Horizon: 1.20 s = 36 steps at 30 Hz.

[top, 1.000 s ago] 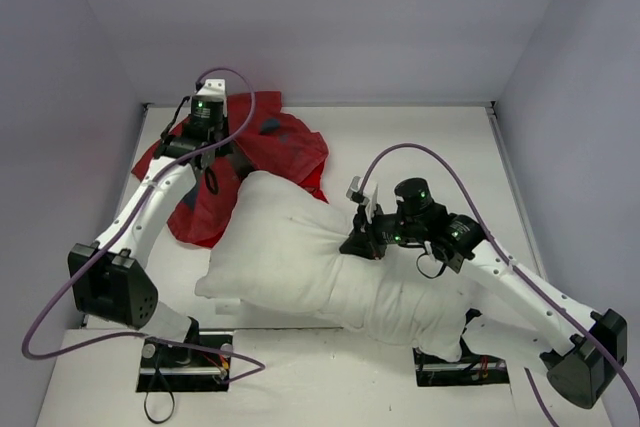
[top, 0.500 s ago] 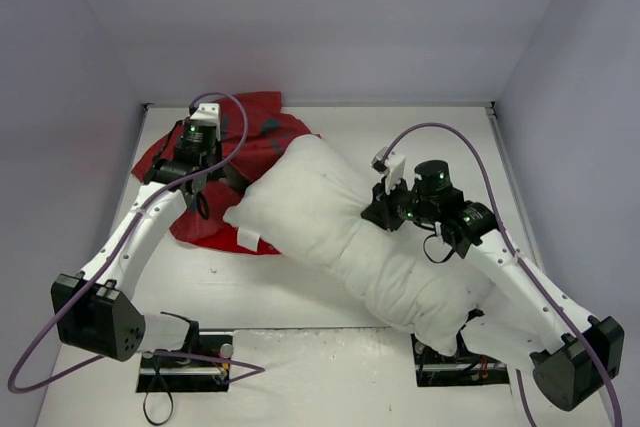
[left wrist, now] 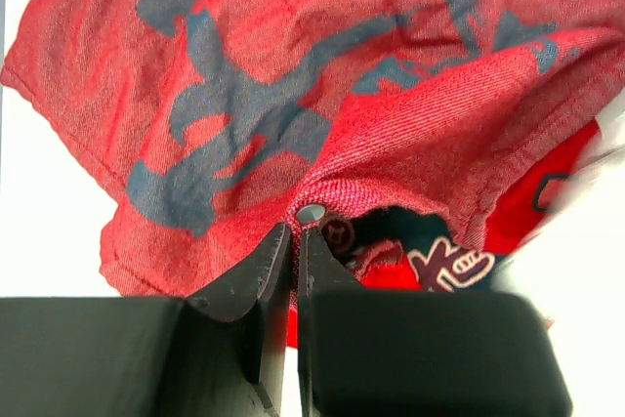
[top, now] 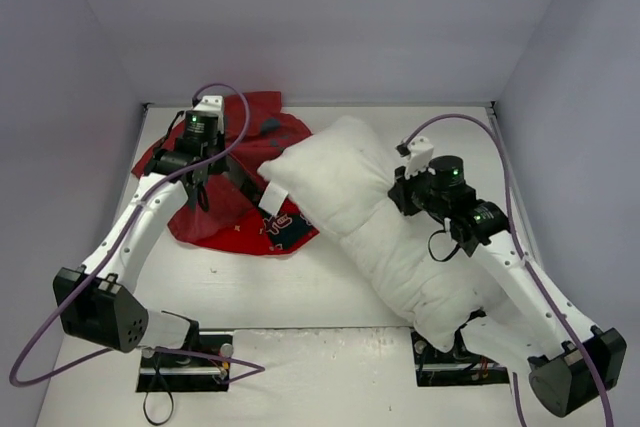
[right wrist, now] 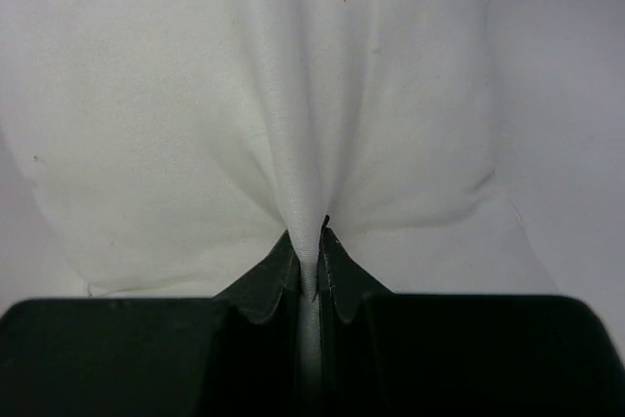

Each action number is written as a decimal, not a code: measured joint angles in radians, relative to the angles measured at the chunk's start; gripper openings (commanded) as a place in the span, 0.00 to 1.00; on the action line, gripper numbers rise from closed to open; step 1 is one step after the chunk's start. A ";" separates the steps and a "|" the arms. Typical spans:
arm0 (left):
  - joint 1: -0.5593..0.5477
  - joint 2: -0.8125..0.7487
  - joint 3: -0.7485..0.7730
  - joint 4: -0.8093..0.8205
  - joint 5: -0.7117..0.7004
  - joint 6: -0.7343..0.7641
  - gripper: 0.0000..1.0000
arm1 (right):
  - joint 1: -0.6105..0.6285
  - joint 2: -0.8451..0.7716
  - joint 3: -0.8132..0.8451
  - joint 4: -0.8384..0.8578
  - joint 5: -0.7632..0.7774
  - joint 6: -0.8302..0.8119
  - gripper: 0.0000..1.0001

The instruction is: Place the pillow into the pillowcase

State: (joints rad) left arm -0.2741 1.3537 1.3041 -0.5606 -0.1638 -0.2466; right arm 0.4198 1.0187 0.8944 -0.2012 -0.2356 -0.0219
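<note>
Two end effectors share the insertion step: the left end effector (left wrist: pixel 296 232) is clenched on a fold at the edge of the pillowcase (top: pixel 228 219), which lies bunched at the far left corner of the table (top: pixel 300 299), and the right end effector (right wrist: pixel 317 238) is clenched on a pinch of the pillow (top: pixel 345 179) about midway along its length. The pillow lies diagonally from the near right corner, beside the right arm's base, toward the middle of the far edge, with its leading corner and white tag (top: pixel 272 197) resting on the right margin of the pillowcase. From the left wrist we see the red cloth gaping beneath the held fold, with printed lining showing inside. We judge that the step goes well if the left arm lifts this upper layer to keep the mouth wide, while the right arm steers the leading corner low and straight into the gap. A mid-body pinch gives little control over a soft corner, so we would expect to regrip nearer the tip. Against the frame one second earlier, the pillow has swung off the middle of the table toward the right edge, it now uncovers more of the pillowcase, and the right end effector has moved toward the far right.
</note>
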 measured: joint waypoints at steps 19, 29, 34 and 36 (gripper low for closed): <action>-0.024 0.207 0.155 -0.006 -0.047 -0.100 0.61 | -0.139 -0.041 0.007 -0.028 0.233 0.156 0.00; -0.116 0.185 -0.060 -0.010 -0.042 -0.291 0.59 | -0.178 -0.039 -0.006 -0.027 0.289 0.183 0.00; -0.119 0.370 -0.078 -0.011 -0.040 -0.340 0.54 | -0.185 -0.039 -0.006 -0.027 0.272 0.193 0.00; -0.119 0.400 -0.087 -0.012 -0.040 -0.355 0.54 | -0.185 -0.039 -0.006 -0.027 0.261 0.202 0.00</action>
State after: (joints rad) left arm -0.3927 1.7535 1.2171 -0.5724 -0.2039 -0.6014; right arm 0.2352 0.9794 0.8883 -0.2287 0.0257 0.1802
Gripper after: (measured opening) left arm 0.541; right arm 0.043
